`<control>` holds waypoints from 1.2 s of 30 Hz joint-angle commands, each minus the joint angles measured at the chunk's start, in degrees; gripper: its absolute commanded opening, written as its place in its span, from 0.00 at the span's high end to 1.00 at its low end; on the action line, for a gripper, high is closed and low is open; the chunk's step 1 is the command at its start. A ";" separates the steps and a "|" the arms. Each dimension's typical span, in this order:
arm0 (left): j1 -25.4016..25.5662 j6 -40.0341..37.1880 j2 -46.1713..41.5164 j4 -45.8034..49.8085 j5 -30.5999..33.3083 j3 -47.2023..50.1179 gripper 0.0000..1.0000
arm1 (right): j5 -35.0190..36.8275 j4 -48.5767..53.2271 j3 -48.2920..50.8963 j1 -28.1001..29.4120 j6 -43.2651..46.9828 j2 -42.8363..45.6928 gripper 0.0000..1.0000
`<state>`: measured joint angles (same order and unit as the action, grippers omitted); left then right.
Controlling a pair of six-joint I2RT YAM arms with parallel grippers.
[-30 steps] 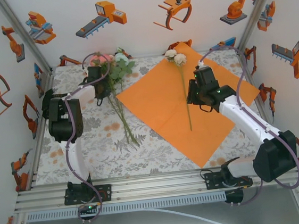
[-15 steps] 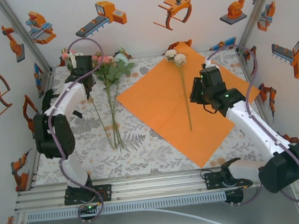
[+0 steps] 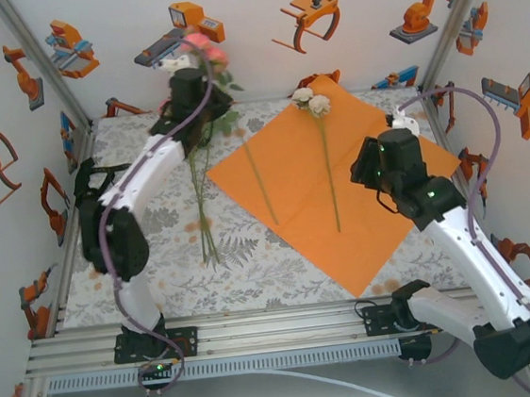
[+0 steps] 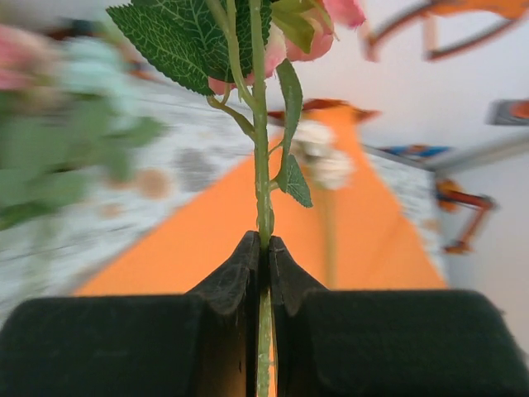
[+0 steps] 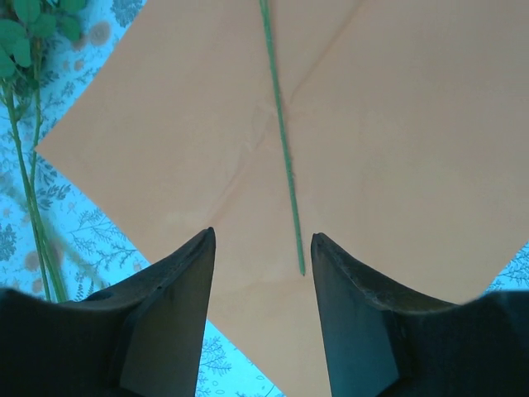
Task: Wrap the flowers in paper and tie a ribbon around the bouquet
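Left gripper (image 4: 266,246) pinching pink-headed green stem (image 4: 262,178), flat orange paper (image 3: 296,205)

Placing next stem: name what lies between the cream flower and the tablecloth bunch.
Top view: the pink flower's stem, in the left claw, over orange paper.

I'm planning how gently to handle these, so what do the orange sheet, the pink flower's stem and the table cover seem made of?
Orange sheet: likely thin matte paper; faint fold creases cross it.
Pink flower's stem: probably moulded plastic; evenly green, slightly glossy, leaves neatly veined like fabric.
Table cover: printed cloth or vinyl, unclear which; flat leaf pattern.
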<state>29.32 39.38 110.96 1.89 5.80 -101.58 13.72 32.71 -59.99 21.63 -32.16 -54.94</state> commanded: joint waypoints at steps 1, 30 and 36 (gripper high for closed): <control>3.73 10.10 12.52 -6.78 -9.46 -9.94 1.00 | 3.13 1.57 1.54 0.17 -1.54 3.26 0.50; 7.75 14.99 48.48 -1.06 -7.51 -47.09 0.65 | 3.73 1.48 3.26 0.21 2.28 3.54 0.47; 5.96 11.05 42.11 -0.61 -9.75 -43.24 0.52 | 3.07 2.23 2.50 0.20 1.29 3.73 0.47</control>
<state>36.42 53.80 159.17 2.09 -2.81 -146.12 16.16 34.17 -56.49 21.63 -30.46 -51.44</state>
